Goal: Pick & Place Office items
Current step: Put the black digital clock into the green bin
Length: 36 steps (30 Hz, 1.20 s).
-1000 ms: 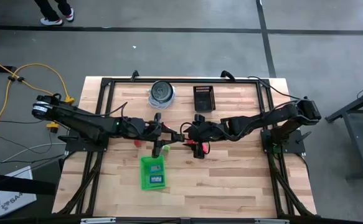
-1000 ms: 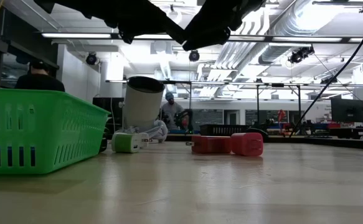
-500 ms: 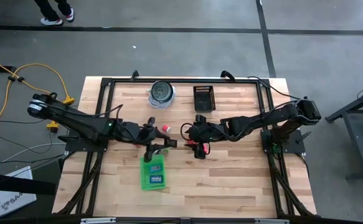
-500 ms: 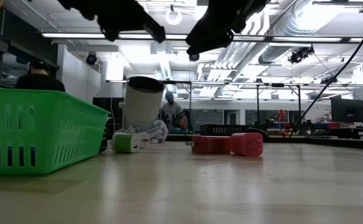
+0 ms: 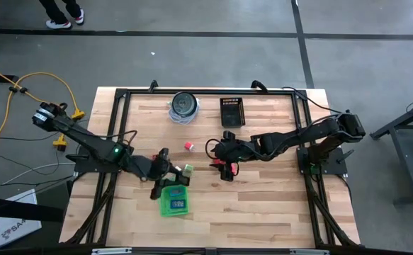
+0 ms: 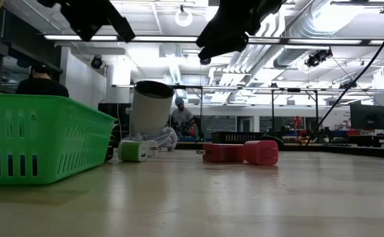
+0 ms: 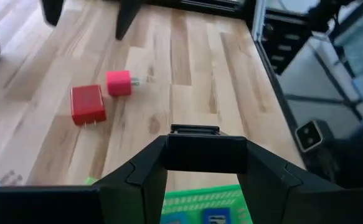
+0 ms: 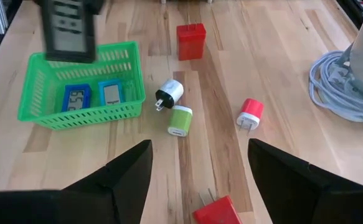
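The step in hand looks like a placement. The left end effector [image 5: 165, 178] hangs over the far edge of the green tray [image 8: 75, 115], its fingers clamped on a grey rectangular piece [image 8: 69, 28] that sits above the tray and not yet inside it. Two blue pieces [image 8: 76, 98] already lie in the tray. The next move likely calls for lowering the piece over a free spot beside them and then letting go.

The left arm reaches in from the middle of the counter's left side, stretched long and low across the wood. The right arm waits near the counter's middle, its end effector [image 8: 200, 162] with fingers spread wide and holding nothing.

Loose on the counter are a white plug [image 8: 169, 92], a green plug [image 8: 180, 120], a pink plug [image 8: 251, 114] and a red block [image 8: 190, 40].
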Tool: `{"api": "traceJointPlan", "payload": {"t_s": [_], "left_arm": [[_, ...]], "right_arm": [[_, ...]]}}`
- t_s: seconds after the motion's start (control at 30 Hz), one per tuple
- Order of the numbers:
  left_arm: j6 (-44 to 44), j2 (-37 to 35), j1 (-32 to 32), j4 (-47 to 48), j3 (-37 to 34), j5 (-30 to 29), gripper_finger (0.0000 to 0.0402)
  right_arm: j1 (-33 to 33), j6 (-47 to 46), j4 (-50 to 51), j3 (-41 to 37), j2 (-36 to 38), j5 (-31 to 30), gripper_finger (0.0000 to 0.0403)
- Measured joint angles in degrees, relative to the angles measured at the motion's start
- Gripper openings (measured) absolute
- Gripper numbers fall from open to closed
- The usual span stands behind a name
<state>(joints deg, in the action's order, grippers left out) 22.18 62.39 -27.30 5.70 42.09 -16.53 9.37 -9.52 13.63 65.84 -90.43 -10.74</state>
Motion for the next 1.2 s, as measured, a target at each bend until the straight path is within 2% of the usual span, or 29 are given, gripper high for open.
{"api": "traceJointPlan", "payload": {"t_s": [0.07, 0.37, 0.47, 0.77, 0.97, 1.2], "left_arm": [[3.47, 0.02, -1.98, 0.61, 0.0, -3.0, 0.0159], [14.04, 0.63, -15.33, 5.7, -0.11, -24.36, 0.0159], [16.68, 2.44, -17.95, 5.72, -1.1, -28.73, 0.0159], [21.78, 11.55, -18.41, 5.45, -1.9, -33.06, 0.0159], [27.49, 16.44, -19.5, 4.76, -1.91, -33.32, 0.0159], [25.28, 20.93, -21.9, -0.39, -1.92, -33.29, 0.0159]], "right_arm": [[0.0, -0.81, -0.02, 0.0, 0.0, 0.24, 0.025], [0.0, -1.86, -0.02, 0.0, 0.0, 0.43, 0.025], [0.0, -1.86, -0.02, 0.0, 0.0, 0.43, 0.025], [0.0, -2.97, -0.07, 0.0, 0.0, 0.44, 0.025], [0.0, -2.97, -0.05, 0.0, 0.0, 0.43, 0.025], [0.0, -2.86, -0.05, 0.0, 0.0, 0.43, 0.025]]}}
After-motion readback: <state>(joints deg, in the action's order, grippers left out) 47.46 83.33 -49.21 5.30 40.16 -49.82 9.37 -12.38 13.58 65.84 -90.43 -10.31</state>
